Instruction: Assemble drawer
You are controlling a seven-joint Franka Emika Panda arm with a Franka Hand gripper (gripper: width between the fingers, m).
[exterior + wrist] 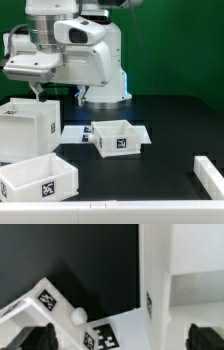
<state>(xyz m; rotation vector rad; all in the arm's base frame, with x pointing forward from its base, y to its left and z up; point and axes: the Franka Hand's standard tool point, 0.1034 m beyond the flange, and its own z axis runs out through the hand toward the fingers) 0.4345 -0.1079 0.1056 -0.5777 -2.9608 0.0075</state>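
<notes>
Exterior view: tagged tray (pixel 106 146), casing (pixel 30 125)

Bare table (pixel 170 142) between middle tray (pixel 117 139) and white bar (pixel 208 176)

The exterior view is bright. Light from above makes the white arm (pixel 85 45) glow, while the black counter (pixel 170 125) looks very dark. Both pictures are small and grainy. In the wrist view the dark fingers (pixel 40 336) look blurry.

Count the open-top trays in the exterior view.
2. The center tray sits mid-table; the front tray sits at the exterior view's left, before the casing. The white piece at the exterior view's right edge is cut off, unclear.
</notes>
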